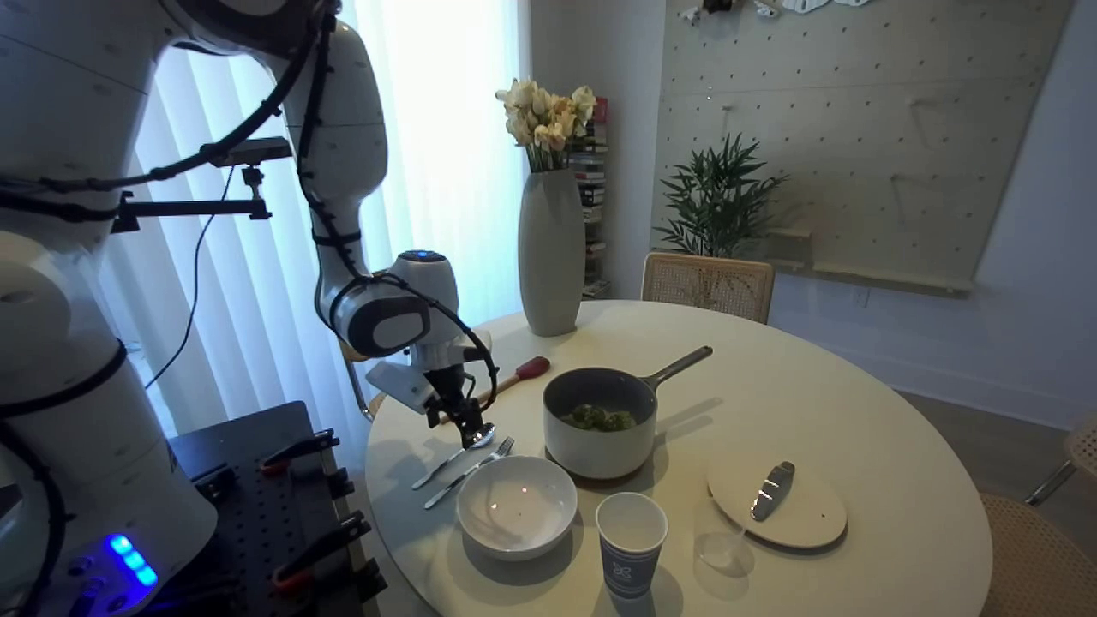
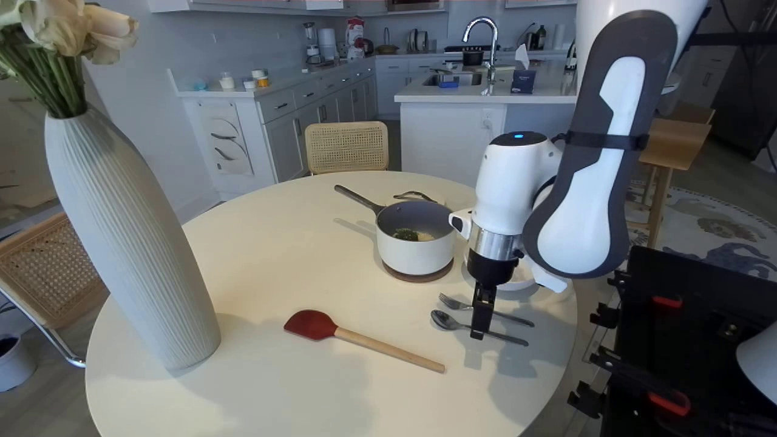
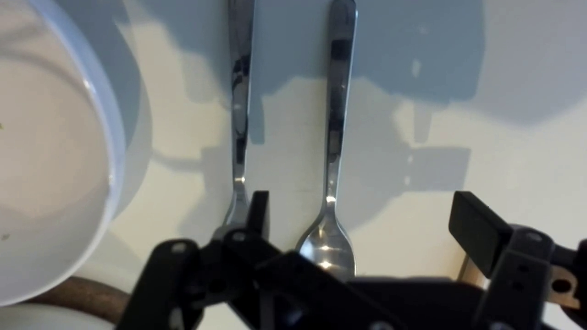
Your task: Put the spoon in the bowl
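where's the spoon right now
Near the middle of the wrist view, the spoon lies on the table, just right of the fork and under the open tool; the bowl sits farther left, cut off by the picture's edge.

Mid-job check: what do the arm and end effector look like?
The arm is white and rounded, with dark grey panels, black straps and black cables running along it. Blue lights glow low on its base and atop its wrist. The end effector is black, with flat, blocky fingers.
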`<state>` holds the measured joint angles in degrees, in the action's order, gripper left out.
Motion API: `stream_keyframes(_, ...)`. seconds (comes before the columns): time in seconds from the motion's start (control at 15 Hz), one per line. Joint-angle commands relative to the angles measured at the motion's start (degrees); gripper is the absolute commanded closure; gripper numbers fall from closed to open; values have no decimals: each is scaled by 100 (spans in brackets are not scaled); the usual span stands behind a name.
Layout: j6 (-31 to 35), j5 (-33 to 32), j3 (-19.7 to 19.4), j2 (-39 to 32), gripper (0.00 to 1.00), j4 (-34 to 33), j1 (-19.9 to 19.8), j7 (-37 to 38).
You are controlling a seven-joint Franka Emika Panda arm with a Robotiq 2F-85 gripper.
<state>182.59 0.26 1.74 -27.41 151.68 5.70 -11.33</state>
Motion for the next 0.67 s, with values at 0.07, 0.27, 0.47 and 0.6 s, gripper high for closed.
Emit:
stream_keyframes(0.07,634,-102,-312,-322,0,-83,382,354)
stream_keyframes(0.27,800,-55,-349,-534,0,-179,479,420)
stream_keyframes(0.47,916,-21,-374,-730,0,-285,587,475)
stream_keyframes(0.6,974,-14,-380,-826,0,-350,628,489)
